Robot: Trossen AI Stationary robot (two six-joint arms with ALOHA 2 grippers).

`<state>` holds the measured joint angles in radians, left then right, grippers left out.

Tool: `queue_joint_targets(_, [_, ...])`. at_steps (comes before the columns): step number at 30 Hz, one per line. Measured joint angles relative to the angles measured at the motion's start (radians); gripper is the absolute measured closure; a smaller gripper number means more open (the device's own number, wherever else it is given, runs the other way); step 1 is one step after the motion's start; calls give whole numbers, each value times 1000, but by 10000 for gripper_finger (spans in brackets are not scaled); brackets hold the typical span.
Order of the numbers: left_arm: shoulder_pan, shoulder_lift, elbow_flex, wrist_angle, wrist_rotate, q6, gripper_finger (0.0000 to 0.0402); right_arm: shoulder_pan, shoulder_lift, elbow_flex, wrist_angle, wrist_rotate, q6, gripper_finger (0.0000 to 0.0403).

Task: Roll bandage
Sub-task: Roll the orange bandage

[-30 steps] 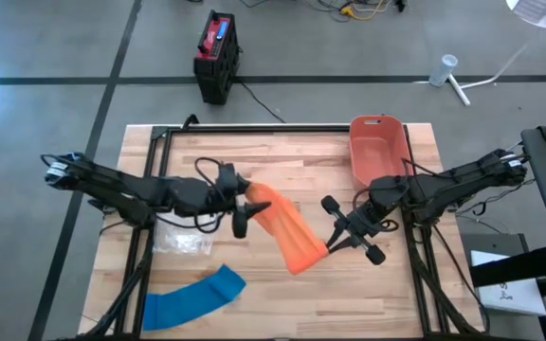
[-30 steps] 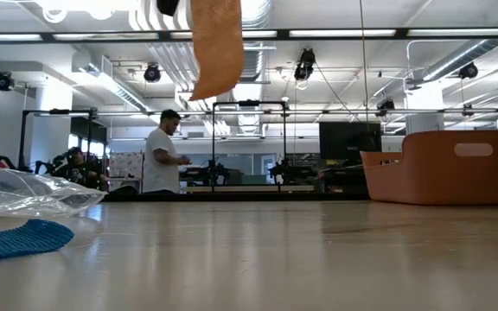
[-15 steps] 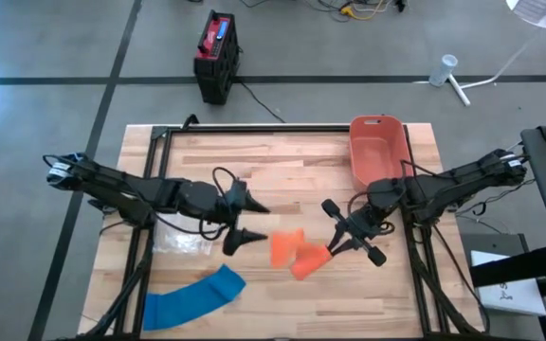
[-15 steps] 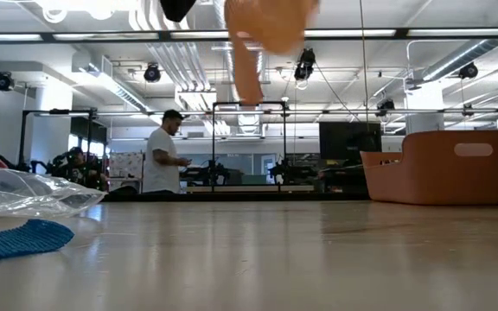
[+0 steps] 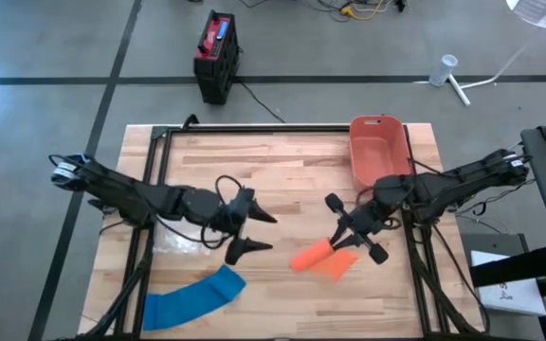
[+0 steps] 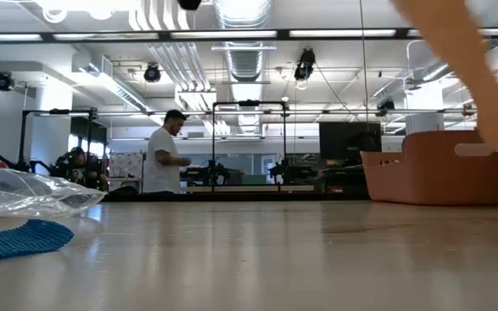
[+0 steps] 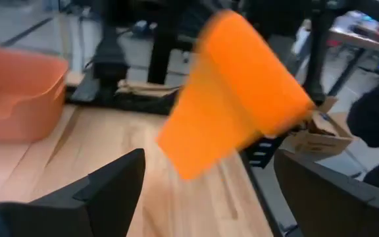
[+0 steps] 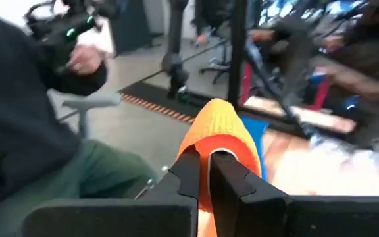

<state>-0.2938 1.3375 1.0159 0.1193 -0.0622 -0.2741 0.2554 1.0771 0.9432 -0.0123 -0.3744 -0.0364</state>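
1. Nearest us on the desk [image 5: 282, 166] we find a blue bandage [image 5: 192, 297] lying flat at the front left corner, and it shows again at the left edge of the low view.
2. Just behind it we see a crumpled clear plastic bag [image 5: 180, 242], resting on the wood beside the left arm.
3. Further in, we find the left gripper [image 5: 257, 232] at the middle of the desk, its jaws spread wide and holding nothing.
4. To its right we see the orange bandage [image 5: 318, 259], a loose strip hanging off the right gripper [image 5: 352, 240], apart from the left jaws.
5. In the right wrist view we see those jaws closed on the orange bandage, which folds up over the two dark fingers [image 8: 188, 172].
6. In the left wrist view we see the same strip [image 7: 232, 92] raised above the wood, between the open fingers.
7. Behind the right arm we note an orange bin [image 5: 378, 149] standing at the back right corner of the desk.
8. Beyond the desk, in the low view, we make out a person [image 6: 164, 154] standing in the room.
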Motion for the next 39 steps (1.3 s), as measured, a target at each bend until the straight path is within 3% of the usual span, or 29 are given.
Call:
queue_joint_targets(3, [-28, 35, -22, 95, -29, 24, 80, 0, -38, 1, 32, 56, -7, 394])
queue_joint_targets(7, [-40, 110, -29, 204, -163, 53, 86, 0, -83, 1, 55, 146, -32, 394])
queue_joint_targets(10, [-38, 196, -30, 373, -167, 100, 85, -1, -94, 1, 67, 201, -34, 394])
queue_joint_targets(13, [-28, 266, -30, 526, -190, 147, 81, -2, -95, 0, 77, 221, -34, 394])
queue_joint_targets(18, [-2, 326, -30, 579, -311, 188, 76, -1, -94, 0, 77, 221, -31, 394])
queue_joint_targets(29, [49, 358, -5, 726, -253, 247, 109, -1, -94, 0, 80, 221, -53, 394])
queue_joint_targets(34, [63, 360, 30, 718, -253, 274, 163, -1, -94, 0, 97, 220, -52, 394])
queue_joint_targets(39, [65, 361, 53, 710, -269, 287, 304, -1, -94, 0, 99, 220, -50, 394])
